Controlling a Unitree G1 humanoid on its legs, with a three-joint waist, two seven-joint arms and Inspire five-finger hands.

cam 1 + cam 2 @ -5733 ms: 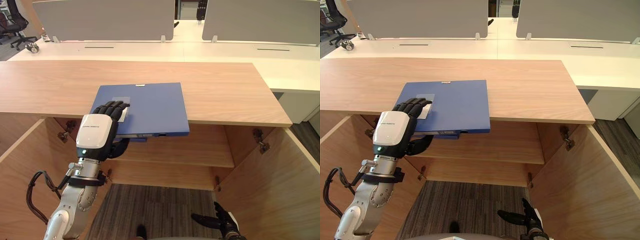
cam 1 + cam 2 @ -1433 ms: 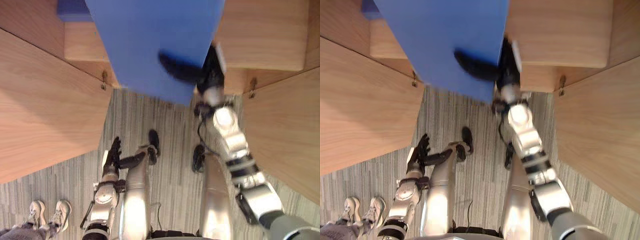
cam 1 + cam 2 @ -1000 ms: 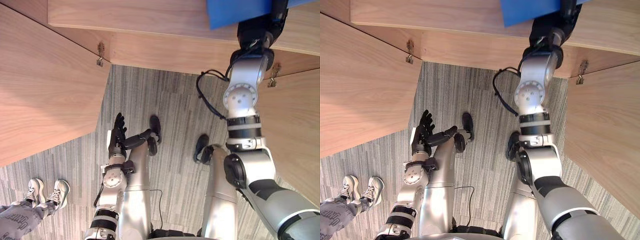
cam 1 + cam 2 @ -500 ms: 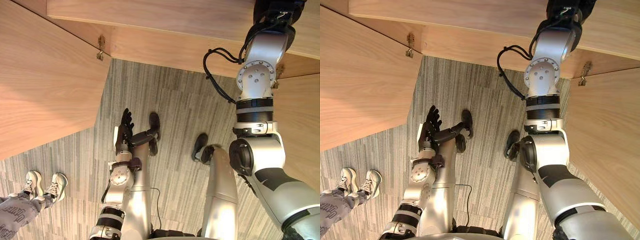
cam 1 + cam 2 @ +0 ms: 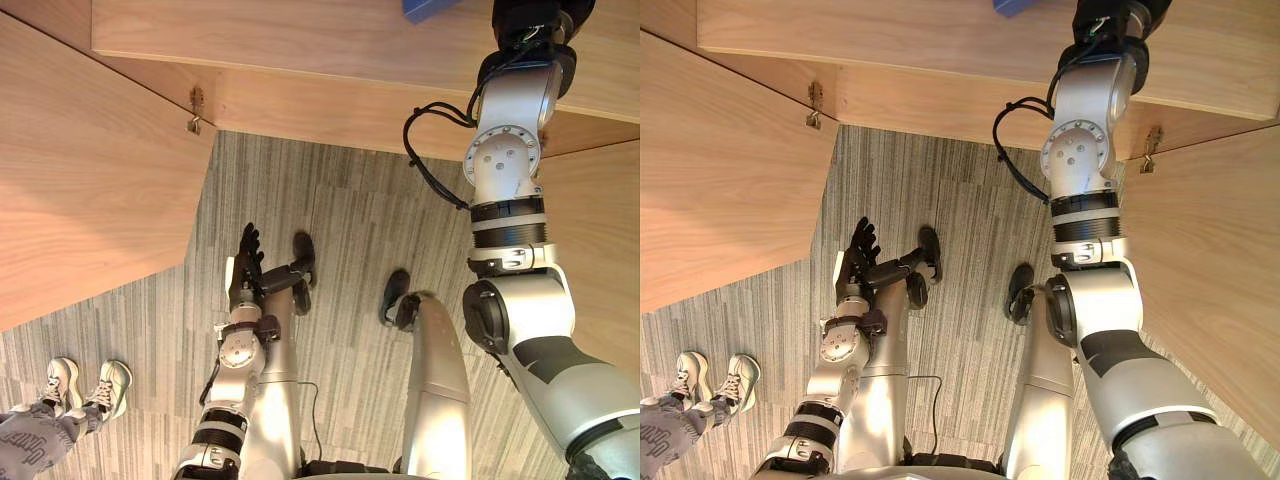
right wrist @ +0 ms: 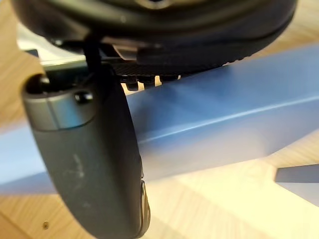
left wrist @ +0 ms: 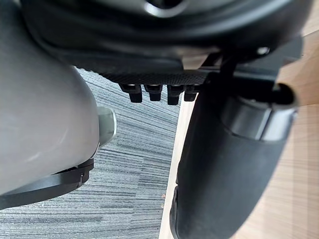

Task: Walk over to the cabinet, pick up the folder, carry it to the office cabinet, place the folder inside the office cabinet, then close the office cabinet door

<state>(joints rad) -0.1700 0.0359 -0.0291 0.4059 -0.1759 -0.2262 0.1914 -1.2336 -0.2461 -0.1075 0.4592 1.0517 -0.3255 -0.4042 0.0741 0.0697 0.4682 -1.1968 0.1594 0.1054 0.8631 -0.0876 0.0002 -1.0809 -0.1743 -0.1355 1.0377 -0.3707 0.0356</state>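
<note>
Blue folder (image 6: 224,119) on cabinet shelf (image 5: 300,40), R hand (image 6: 89,149) thumb clamped across it — placing nearly done, not yet released. L hand (image 5: 247,262) slack-fingered, well below shelf. Door (image 5: 90,170) open — closing remains.

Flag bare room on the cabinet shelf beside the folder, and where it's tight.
Bare: the shelf left of the folder, as far as the left door's hinge; bare wood borders the folder in the right wrist view. Tight: around the right hand at the folder, near the right door. The left hand hangs low over the carpet.
</note>
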